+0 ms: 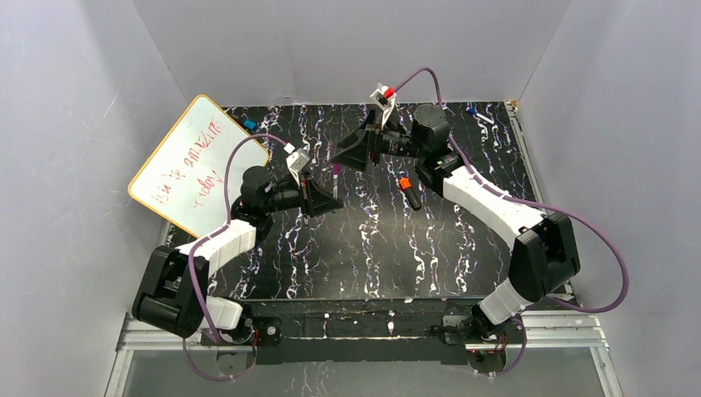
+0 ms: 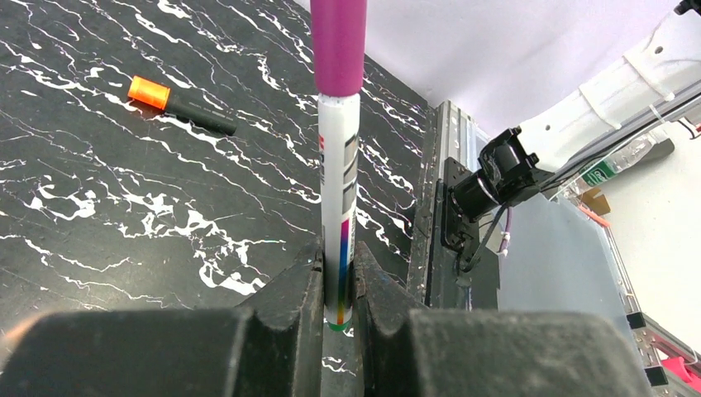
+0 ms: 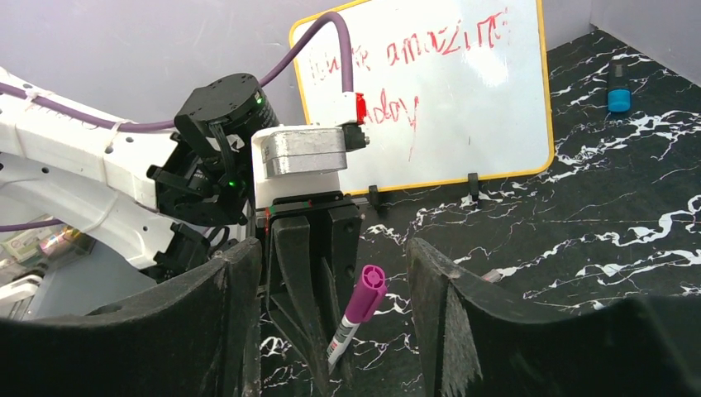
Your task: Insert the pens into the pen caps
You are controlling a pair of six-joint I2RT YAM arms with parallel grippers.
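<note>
My left gripper (image 1: 329, 202) (image 2: 339, 273) is shut on the lower end of a whitish pen (image 2: 340, 182), which stands tilted up. A magenta cap (image 2: 338, 45) (image 1: 337, 171) (image 3: 366, 293) sits on its top end. My right gripper (image 1: 344, 154) (image 3: 332, 258) is open and empty, its jaws spread wide on either side of that cap without touching it. A black pen with an orange end (image 1: 407, 193) (image 2: 180, 104) lies on the table to the right of both grippers.
A whiteboard with red writing (image 1: 197, 165) (image 3: 446, 91) leans at the back left. A small blue item (image 1: 250, 124) (image 3: 618, 89) lies near it, and another blue item (image 1: 471, 108) at the back right. The table is black marble (image 1: 347, 248).
</note>
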